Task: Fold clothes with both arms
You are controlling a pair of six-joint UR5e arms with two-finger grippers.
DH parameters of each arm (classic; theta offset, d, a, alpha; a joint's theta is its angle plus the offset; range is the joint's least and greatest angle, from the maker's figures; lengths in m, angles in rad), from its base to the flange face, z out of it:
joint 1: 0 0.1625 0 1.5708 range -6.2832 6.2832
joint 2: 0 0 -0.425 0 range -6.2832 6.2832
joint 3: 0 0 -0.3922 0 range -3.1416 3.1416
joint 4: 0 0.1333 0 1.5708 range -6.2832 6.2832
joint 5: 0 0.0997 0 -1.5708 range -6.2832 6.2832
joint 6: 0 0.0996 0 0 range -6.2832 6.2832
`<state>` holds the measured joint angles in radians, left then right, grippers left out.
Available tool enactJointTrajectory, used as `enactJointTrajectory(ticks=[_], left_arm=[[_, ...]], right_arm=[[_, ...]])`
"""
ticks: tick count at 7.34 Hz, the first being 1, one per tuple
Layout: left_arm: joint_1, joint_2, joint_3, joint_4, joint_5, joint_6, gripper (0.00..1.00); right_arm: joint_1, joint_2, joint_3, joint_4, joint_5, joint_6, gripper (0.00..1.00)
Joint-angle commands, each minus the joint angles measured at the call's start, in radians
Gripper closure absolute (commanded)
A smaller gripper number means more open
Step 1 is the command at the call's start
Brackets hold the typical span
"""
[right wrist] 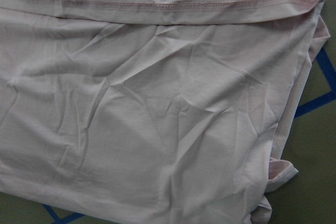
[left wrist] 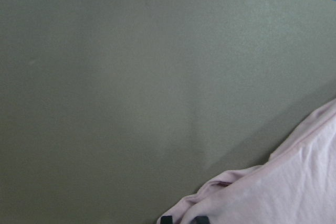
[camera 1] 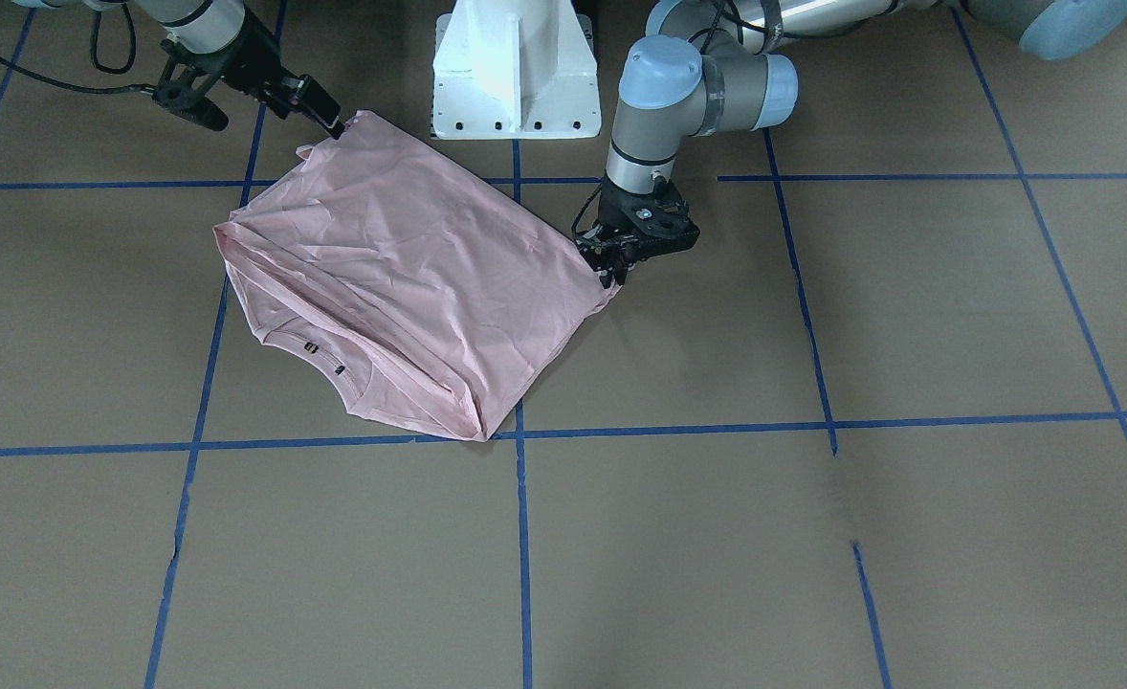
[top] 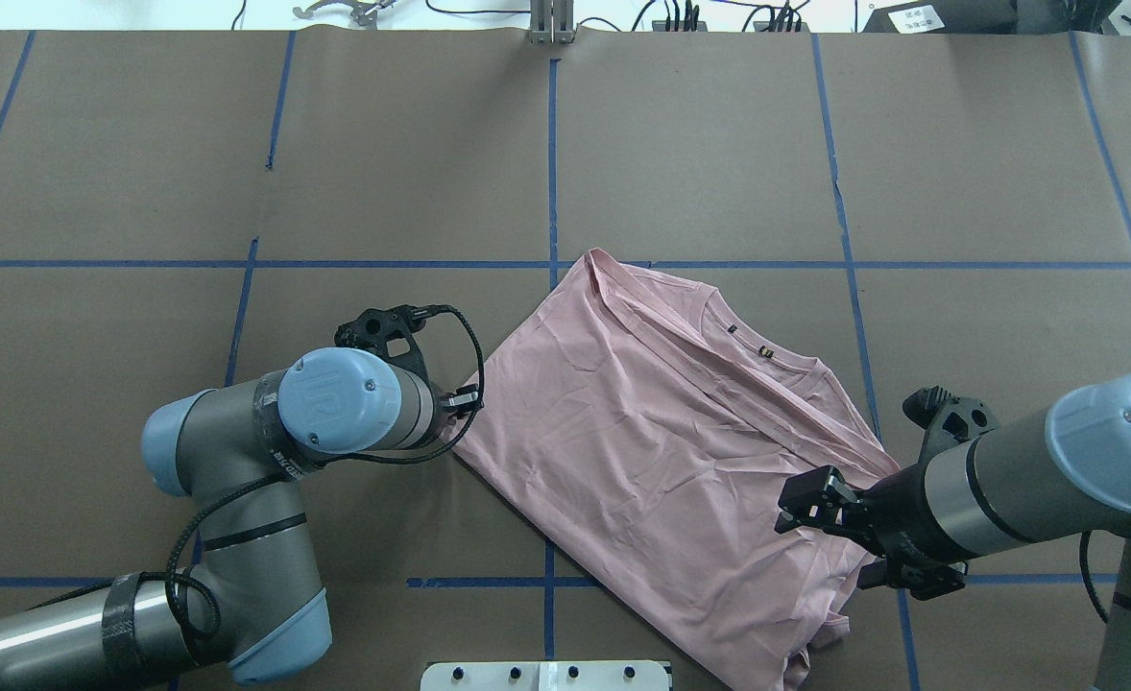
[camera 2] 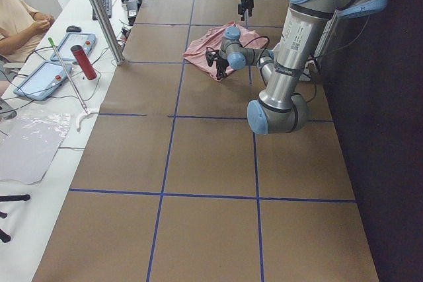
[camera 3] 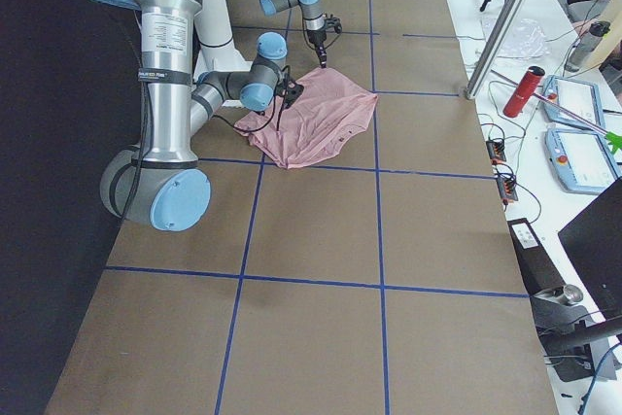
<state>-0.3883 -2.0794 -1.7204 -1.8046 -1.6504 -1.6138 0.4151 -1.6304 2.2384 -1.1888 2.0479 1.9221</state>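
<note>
Now my left gripper (camera 1: 611, 273) is closing on one corner of the shirt (camera 1: 401, 268); my right gripper (camera 1: 332, 122) hovers open above the cloth.

We are seeing a pink T-shirt (camera 1: 401, 277) of soft, matt, creased cloth on a bench (camera 1: 812, 536) papered in matt brown with blue tape (camera 1: 522, 536). The left arm (top: 239, 518) and right arm (top: 1007, 489) are gleaming in smooth grey metal, their caps (top: 340, 398) looking like glossy blue plastic.

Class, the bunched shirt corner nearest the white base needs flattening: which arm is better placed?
Probably right: the right gripper is beside that bunched corner; the left gripper is across the T-shirt.
</note>
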Motion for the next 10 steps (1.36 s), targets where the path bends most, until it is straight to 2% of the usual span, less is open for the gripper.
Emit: enactJointTrajectory(ticks=[1,4,7,8,9,10], left_arm=[[0.002,-0.001,-0.004,0.014,0.0,0.002,1.0],[-0.015,-0.011,-0.016,0.042,0.001,0.021,1.0],[-0.105,-0.031,0.021,0.03,0.024,0.138,1.0],[-0.153,-0.068,0.06,0.025,0.03,0.185,1.0],[-0.208,-0.112,0.147,-0.03,0.031,0.218,1.0],[-0.257,-0.16,0.312,-0.209,0.031,0.225,1.0]], right_arm=[[-0.004,0.0,-0.002,0.0,0.0,0.0,0.0],[-0.006,0.003,-0.005,0.0,0.0,0.0,0.0],[-0.002,0.01,-0.003,0.0,0.0,0.002,0.0],[-0.002,0.012,-0.003,0.0,0.0,0.002,0.0],[0.01,0.02,-0.002,0.002,0.002,0.002,0.0],[0.034,0.038,-0.003,0.0,0.002,0.002,0.0]])
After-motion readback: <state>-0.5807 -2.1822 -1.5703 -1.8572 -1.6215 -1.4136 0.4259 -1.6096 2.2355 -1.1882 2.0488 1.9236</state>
